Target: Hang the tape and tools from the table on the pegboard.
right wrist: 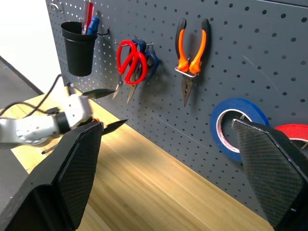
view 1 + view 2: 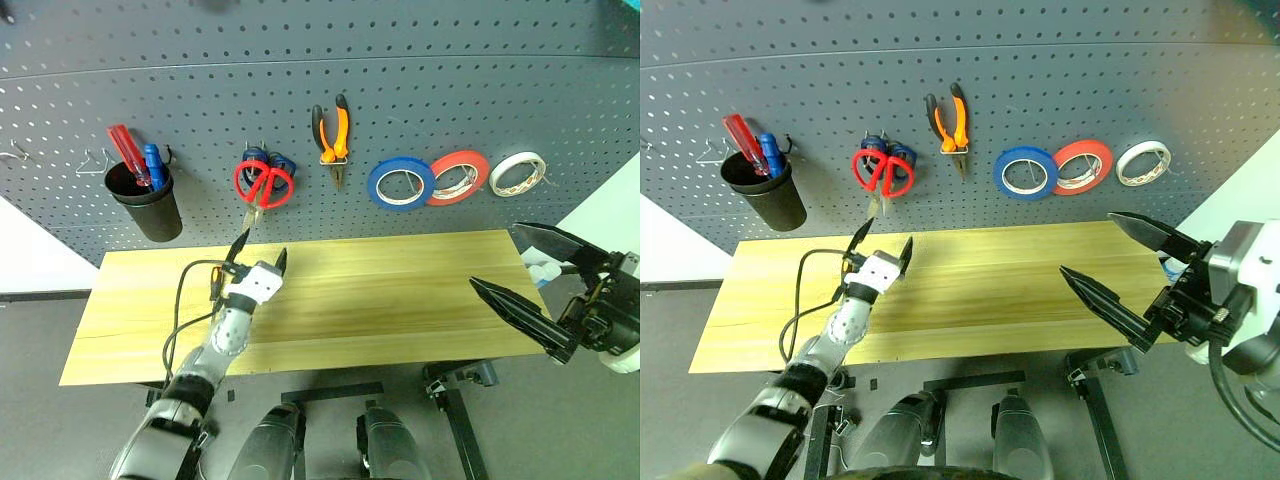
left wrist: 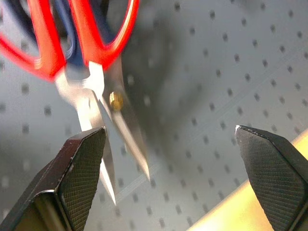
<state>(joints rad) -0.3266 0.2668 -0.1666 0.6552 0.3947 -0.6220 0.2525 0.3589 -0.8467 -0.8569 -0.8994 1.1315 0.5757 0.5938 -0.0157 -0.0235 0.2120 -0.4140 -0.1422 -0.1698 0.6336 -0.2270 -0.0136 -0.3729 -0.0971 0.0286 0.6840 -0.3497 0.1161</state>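
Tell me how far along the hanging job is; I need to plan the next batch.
Mostly done: the blue tape, the red-handled scissors and the pliers hang on the pegboard. Both the left hand, just under the scissors, and the right hand are open and carry nothing. A screwdriver is still lying on the table, beside the left hand.

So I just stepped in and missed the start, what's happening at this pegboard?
A humanoid robot is hanging things on the dark grey pegboard. The red-handled scissors, orange-and-black pliers and blue tape roll all hang there. The left gripper is open just below the scissors' blades, holding nothing. The right gripper is open too, empty, off the right end of the light wooden table.
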